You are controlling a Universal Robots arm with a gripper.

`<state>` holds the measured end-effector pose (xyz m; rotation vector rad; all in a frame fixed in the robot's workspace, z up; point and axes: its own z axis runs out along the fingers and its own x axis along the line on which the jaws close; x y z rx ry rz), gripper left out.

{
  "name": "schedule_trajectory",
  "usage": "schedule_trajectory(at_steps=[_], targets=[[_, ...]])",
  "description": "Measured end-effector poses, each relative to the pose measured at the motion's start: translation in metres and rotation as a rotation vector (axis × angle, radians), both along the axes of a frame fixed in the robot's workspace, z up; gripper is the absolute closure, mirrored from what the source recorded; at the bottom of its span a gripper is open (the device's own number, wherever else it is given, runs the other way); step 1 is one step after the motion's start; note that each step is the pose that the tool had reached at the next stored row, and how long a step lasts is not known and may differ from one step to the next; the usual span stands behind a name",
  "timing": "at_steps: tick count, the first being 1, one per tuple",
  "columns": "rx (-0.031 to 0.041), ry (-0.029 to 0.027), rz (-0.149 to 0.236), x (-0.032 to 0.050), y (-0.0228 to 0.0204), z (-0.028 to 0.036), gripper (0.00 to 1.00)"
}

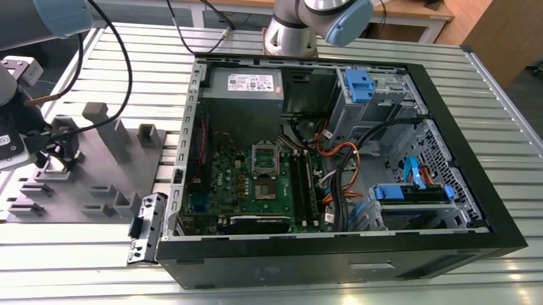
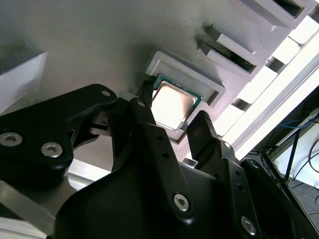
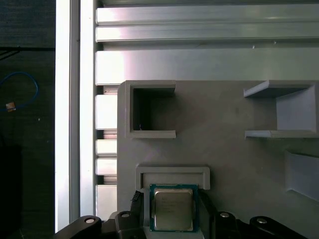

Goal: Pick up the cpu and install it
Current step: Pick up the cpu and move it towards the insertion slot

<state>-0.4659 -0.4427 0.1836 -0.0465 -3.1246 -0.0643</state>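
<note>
Second wrist view has the gripper low over the grey tray, its jaws parted and standing on either side of the cpu, close to its edges but gripping nothing. The cpu lies flat in the tray's raised-rim pocket.

Slatted alu table w/ grey tray & PC case.

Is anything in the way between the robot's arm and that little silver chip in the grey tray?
Nothing visible. The end effector is right at the cpu, with its open fingers on either side. In both wrist views the chip's top lies bare in the grey tray's recess.
</note>
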Motion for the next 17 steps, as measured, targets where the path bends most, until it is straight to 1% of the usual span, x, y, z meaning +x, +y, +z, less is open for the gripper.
schedule_trajectory(at_steps=[11,17], targets=[[0.0,0.0,0.0,0.0,0.0,-0.0018,0.45],[0.0,0.0,0.0,0.0,0.0001,-0.0007,0.45]])
